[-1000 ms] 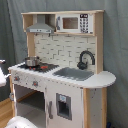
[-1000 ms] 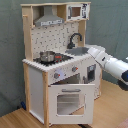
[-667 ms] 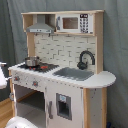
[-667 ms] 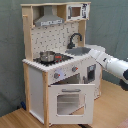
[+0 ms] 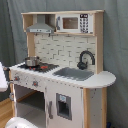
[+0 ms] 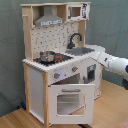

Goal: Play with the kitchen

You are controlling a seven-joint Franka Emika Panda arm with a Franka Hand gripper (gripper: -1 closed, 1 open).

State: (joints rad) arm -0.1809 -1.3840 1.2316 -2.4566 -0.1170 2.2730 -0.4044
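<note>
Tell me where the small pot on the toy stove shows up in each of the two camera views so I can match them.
First exterior view: the pot sits left of centre on the stove, left of the sink.
Second exterior view: the pot is left of centre, on the stove above the oven door.
Shared landmark: the black faucet behind the sink, to the pot's right in both exterior views.

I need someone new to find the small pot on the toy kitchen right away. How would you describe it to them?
Start at the tall white and light-wood toy kitchen and look at its countertop. On the black stovetop, under the grey hood and beside the grey sink, stands the small shiny metal pot. It is the only loose, reflective thing on the counter; the black faucet stands by the sink.
</note>
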